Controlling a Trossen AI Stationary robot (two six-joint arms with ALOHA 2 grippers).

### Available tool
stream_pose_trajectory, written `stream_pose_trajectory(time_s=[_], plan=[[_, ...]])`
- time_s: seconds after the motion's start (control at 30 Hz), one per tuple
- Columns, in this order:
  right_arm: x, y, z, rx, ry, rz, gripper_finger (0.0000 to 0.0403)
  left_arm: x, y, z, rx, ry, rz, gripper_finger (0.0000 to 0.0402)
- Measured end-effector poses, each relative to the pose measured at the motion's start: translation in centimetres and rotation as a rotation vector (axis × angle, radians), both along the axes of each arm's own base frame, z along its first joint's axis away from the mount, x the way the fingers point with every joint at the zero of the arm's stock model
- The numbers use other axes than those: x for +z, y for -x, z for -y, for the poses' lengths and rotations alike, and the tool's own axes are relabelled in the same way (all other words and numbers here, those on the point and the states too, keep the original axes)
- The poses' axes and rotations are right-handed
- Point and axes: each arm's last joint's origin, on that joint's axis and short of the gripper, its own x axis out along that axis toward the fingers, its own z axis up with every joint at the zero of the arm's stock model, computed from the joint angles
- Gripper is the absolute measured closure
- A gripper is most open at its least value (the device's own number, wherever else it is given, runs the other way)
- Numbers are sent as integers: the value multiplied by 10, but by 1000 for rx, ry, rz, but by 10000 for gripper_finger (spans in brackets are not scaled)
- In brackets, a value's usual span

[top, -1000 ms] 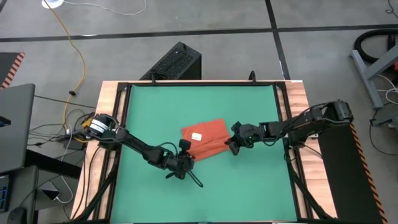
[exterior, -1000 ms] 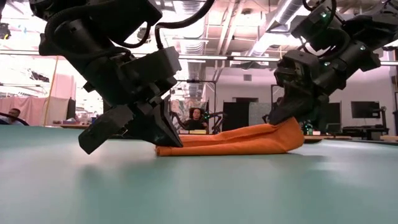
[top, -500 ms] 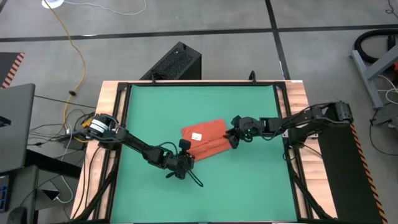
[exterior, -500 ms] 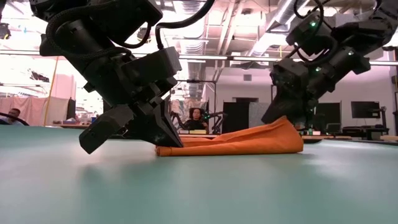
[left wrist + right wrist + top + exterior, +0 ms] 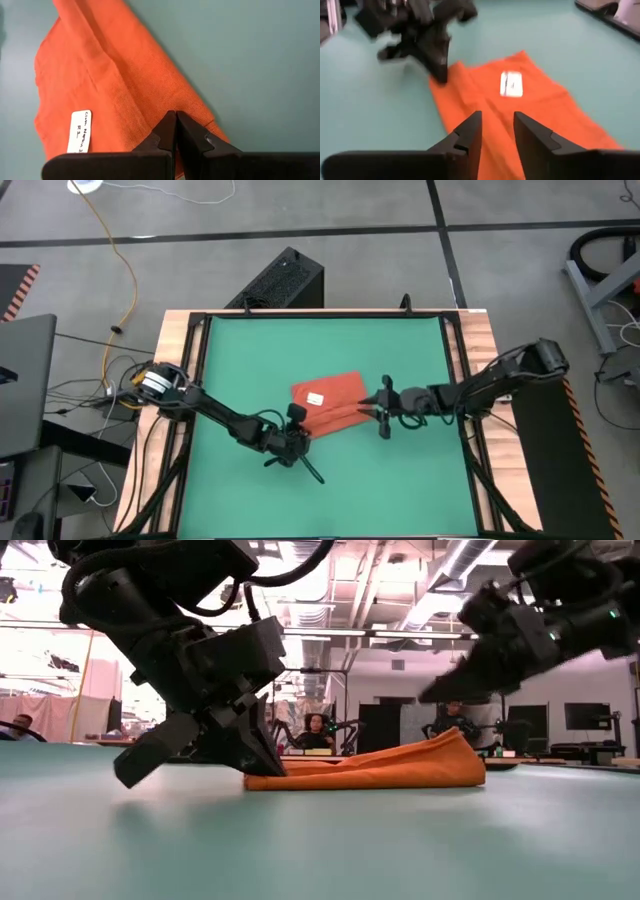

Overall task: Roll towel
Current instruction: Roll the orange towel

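Note:
The orange-red towel (image 5: pixel 335 395) lies on the green mat (image 5: pixel 250 360), near the middle. Its near part is folded over and its right end (image 5: pixel 450 752) stands humped. The white tag (image 5: pixel 80 131) faces up. My left gripper (image 5: pixel 176 117) is shut, with its tips down on the towel's near left corner (image 5: pixel 303 427). My right gripper (image 5: pixel 496 125) is open and empty. It hangs above and just right of the towel's right end (image 5: pixel 372 412) and is clear of the cloth in the low view (image 5: pixel 435 692). My left gripper presses its shut fingertips (image 5: pixel 172 125) down on the towel's top layer, close to the near left corner (image 5: pixel 200 117). It comes slanting down from the table's left side. The towel lies flat on the mat beneath them; whether any cloth is caught between the tips, I cannot tell.
The mat sits inside a wooden table frame with black rails (image 5: pixel 455 350). A black box (image 5: pixel 280 280) stands beyond the far edge. Bare mat lies on all sides of the towel. People sit in the room behind (image 5: pixel 318 730).
My right gripper has let go of the towel's right end, risen clear of it, tipped toward level and drawn back a little toward the table's right edge. The towel's right end has stayed humped where it was left. My left gripper has kept its place on the corner.

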Motion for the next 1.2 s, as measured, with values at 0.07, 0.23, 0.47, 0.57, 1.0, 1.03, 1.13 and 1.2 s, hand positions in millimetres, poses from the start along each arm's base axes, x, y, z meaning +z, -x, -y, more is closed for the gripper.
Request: stream_pose_trajectory(time_s=[0.07,0.23,0.47,0.57,1.0,1.03,1.13,1.2], plan=[[-11,3,-2,8,-5,-20,289,0,2,-1,-18,-22,-21,401],[-30,3,0,-5,-5,-38,315,6,4,-4,-17,-36,-29,401],[-62,-2,8,-67,-39,-143,322,19,5,-5,-15,-22,6,401],[-70,-4,8,-82,-70,-132,322,32,8,-3,-14,-22,49,402],[-79,-7,0,-121,-170,-87,322,27,48,-20,152,134,531,402],[-79,-7,0,-129,-175,-84,322,24,52,-21,171,153,550,401],[-78,-8,-1,-136,-185,-70,322,17,60,-23,203,182,562,402],[-77,-9,-1,-140,-189,-63,322,15,62,-22,208,195,562,401]])
